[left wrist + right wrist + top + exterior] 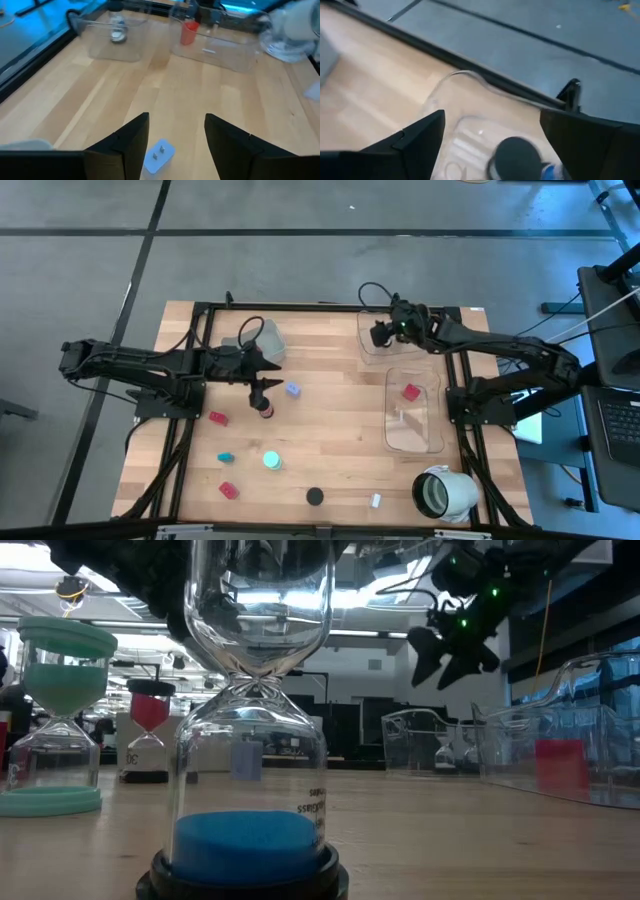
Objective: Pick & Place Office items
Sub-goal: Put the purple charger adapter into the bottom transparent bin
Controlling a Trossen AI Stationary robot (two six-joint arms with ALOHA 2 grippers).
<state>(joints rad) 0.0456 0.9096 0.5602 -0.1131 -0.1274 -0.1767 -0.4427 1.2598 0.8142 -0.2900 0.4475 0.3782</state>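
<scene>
Overhead, left claw (268, 387) near lavender cube (293, 389)

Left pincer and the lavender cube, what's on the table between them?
Nothing: in the high view, only bare wood separates the left pincer from the lavender cube. The left wrist view shows the cube between its open fingers.

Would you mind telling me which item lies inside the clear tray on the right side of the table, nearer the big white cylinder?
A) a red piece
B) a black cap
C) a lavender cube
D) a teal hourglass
A: the high view shows a red piece inside that clear tray, while the lavender cube, the teal hourglass and the black cap sit on the bare wood.
</scene>
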